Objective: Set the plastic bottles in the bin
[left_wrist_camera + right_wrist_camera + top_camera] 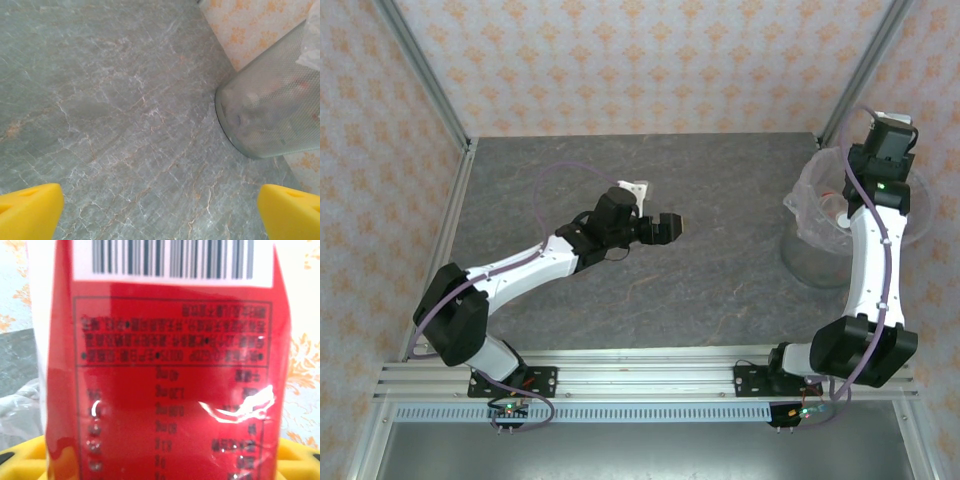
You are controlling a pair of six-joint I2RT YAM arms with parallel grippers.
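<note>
Step in hand: release of the red-labelled bottle (165,390) into the bin (810,262).

Right gripper (160,467): opening around the bottle, one yellow finger (20,460) on each side of its body. In the top view the right wrist hangs over the bin's mouth at the far right of the table (720,280).

Left gripper (665,228): jaws wide apart and empty, moving above mid-table, well apart from the bin.

Orientation: the bottle's straight edges run up and down the wrist view, so its long axis lies along the fingers. With the wrist tilted well away from straight down, that axis is closer to horizontal, judged. Label print reads upside down and the barcode sits at the far end, so the cap likely points back toward the wrist and the base toward the bin. Neither end is visible.

To do it well:
- Confirm the lower end is inside the liner rim – the thin bag could catch it.
- Open both jaws fully and evenly, so the bottle falls straight without tipping over the rim.
- Lift straight up afterwards, clear of the liner.

Blurred shapes show through the bin wall in the left wrist view; contents not identifiable.
</note>
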